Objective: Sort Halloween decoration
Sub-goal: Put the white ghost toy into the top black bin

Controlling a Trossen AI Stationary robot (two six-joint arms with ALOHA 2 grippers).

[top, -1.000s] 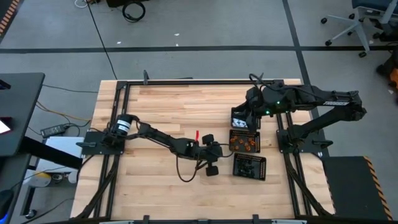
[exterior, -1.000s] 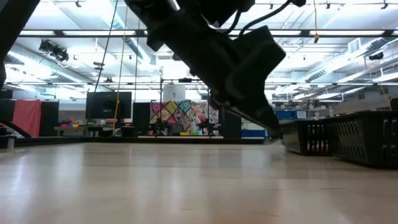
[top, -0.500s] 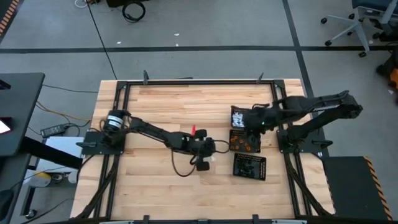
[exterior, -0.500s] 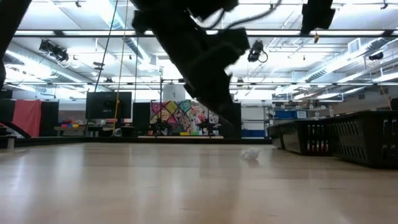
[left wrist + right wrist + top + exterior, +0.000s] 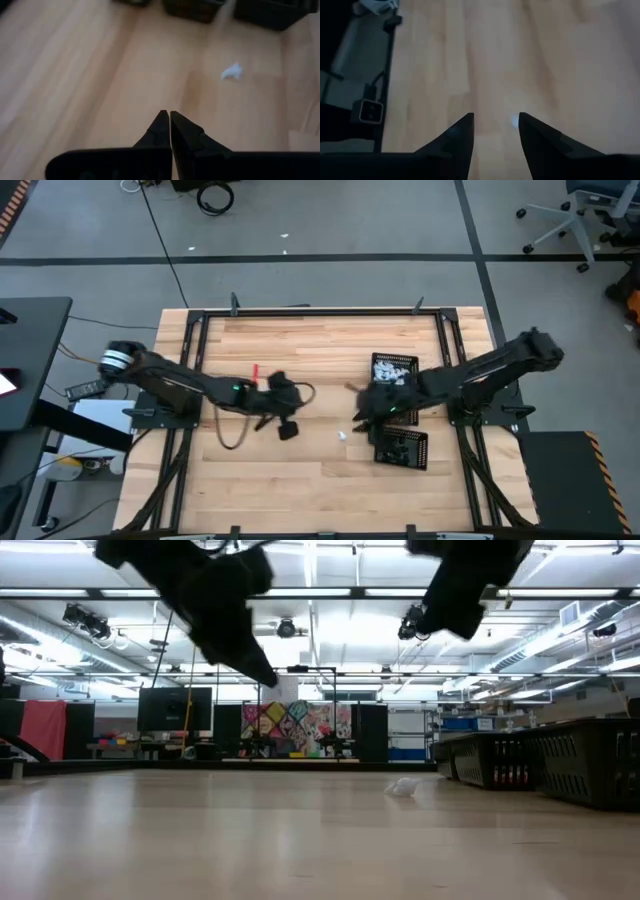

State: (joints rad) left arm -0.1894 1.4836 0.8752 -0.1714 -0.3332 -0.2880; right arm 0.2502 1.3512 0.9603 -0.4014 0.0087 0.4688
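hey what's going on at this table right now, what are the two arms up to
Two dark robot arms are sorting tiny Halloween trinkets into square black mesh trays on a wooden table. One small white trinket lies loose on the wood, just left of the trays. The right claw is still high above the table with its fingers apart and nothing between them. The left claw is shut and empty, off to the left over bare wood. One tray holds white pieces, another black ones.

White trinket (image 5: 402,787) lying on the bench (image 5: 300,840), too small to be showing its shape, trinkets inside the mesh trays (image 5: 398,448) blurring into specks, both arms being cut off by the low view's top edge
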